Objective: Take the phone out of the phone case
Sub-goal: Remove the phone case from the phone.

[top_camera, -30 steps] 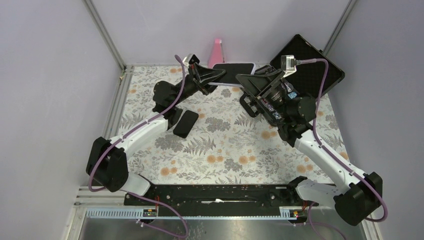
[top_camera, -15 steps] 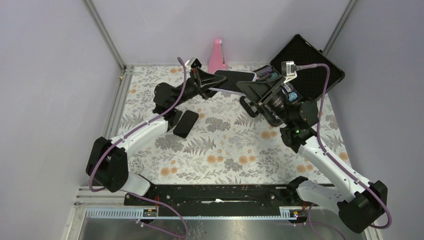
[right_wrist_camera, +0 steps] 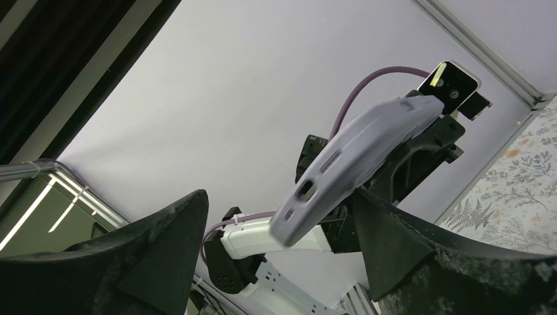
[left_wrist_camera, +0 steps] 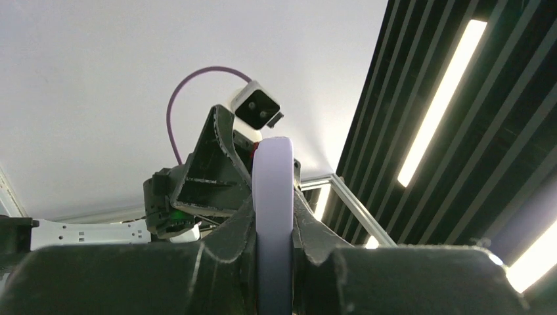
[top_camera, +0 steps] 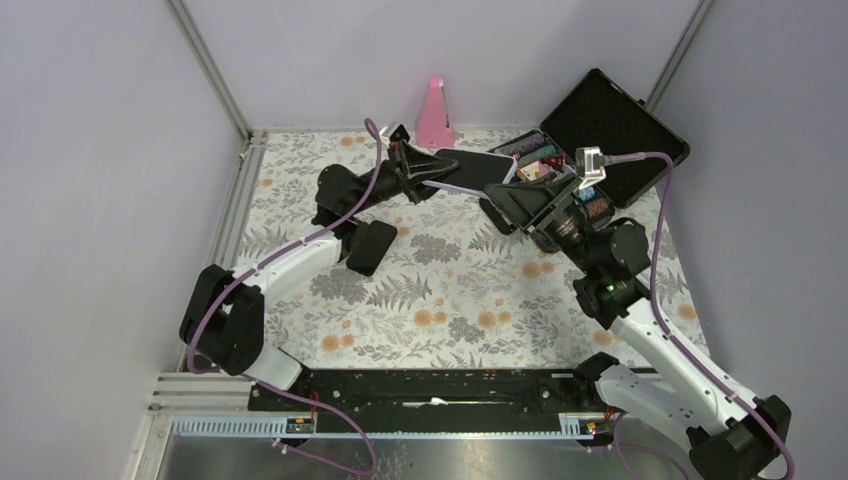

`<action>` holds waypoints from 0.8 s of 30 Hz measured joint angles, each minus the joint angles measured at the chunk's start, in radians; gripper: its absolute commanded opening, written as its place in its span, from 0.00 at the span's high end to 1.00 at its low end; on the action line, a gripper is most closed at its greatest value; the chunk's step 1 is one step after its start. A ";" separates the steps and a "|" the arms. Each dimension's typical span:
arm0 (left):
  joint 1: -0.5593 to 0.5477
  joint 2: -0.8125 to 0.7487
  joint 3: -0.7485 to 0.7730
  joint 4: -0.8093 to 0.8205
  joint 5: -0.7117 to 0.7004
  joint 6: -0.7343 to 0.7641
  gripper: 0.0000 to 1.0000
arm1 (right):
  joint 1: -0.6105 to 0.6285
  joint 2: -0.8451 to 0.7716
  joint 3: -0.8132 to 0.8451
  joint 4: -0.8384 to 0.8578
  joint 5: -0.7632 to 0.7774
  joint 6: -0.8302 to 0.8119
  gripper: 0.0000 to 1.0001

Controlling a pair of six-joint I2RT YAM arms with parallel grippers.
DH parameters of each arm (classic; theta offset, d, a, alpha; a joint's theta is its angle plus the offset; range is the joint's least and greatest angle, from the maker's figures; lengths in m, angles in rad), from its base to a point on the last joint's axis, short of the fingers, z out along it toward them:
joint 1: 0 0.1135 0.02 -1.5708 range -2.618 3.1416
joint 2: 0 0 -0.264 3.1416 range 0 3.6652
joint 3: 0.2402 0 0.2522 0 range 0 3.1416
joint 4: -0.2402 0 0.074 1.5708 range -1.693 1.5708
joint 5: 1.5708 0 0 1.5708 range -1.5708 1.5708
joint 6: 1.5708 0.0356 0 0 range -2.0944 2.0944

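**A:** Top external view: any progress?

**B:** Hardly. Right gripper (top_camera: 495,198) gapes wide, holding nothing. Left gripper (left_wrist_camera: 272,213) pinches the lavender phone case (right_wrist_camera: 348,164) edge-on between its fingers.

**A:** And the phone (top_camera: 466,165)?

**B:** Seated in the case, free end just off the right fingertips. Separation's all left, I'd judge.

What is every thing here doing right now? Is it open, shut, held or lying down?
phone: still inside the phone case, held up off the mat.
left tool: shut on the phone case.
right tool: open, near the phone's far end.
black box: lid open.
flat black thing: lying on the mat.
pink thing: standing upright.
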 measured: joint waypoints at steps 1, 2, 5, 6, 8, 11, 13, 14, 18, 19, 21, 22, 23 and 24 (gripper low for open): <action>0.004 0.002 0.000 -0.003 0.000 0.000 1.00 | 0.000 -0.015 -0.012 -0.001 0.003 -0.001 0.09; 0.008 0.003 0.000 -0.008 0.000 0.000 1.00 | 0.001 -0.031 -0.023 -0.002 0.005 -0.003 0.09; 0.017 0.005 0.000 -0.016 -0.001 0.000 1.00 | 0.003 -0.068 -0.037 -0.011 0.008 -0.014 0.14; 0.020 0.006 0.000 -0.018 -0.001 0.000 1.00 | 0.003 -0.077 -0.040 -0.014 0.011 -0.018 0.22; 0.022 0.007 0.000 -0.024 -0.001 0.000 1.00 | 0.004 -0.088 -0.049 -0.013 0.018 -0.026 0.36; 0.022 0.007 0.000 -0.023 -0.001 0.000 1.00 | 0.005 -0.079 -0.056 -0.014 0.035 -0.031 0.44; 0.022 0.007 0.000 -0.025 0.000 0.000 1.00 | 0.005 -0.059 -0.056 -0.013 0.041 -0.031 0.48; 0.022 0.007 0.000 -0.028 0.000 0.000 1.00 | 0.005 -0.048 -0.056 -0.013 0.046 -0.031 0.51; 0.022 0.007 0.000 -0.035 0.000 0.000 1.00 | 0.005 -0.018 -0.080 0.051 0.076 -0.031 0.65; 0.022 0.007 0.000 -0.038 -0.001 0.003 1.00 | 0.005 -0.015 -0.101 0.095 0.084 -0.030 0.69; 0.019 0.007 0.000 -0.044 -0.002 0.013 1.00 | 0.005 -0.006 -0.138 0.177 0.095 -0.026 0.86; 0.019 0.007 0.002 -0.049 -0.004 0.017 1.00 | 0.006 0.004 -0.146 0.206 0.098 -0.025 0.95; 0.018 0.006 0.004 -0.057 -0.008 0.017 1.00 | 0.006 0.019 -0.148 0.240 0.100 -0.025 1.00; 0.018 0.006 0.010 -0.067 -0.012 0.016 1.00 | 0.005 0.037 -0.146 0.272 0.100 -0.026 1.00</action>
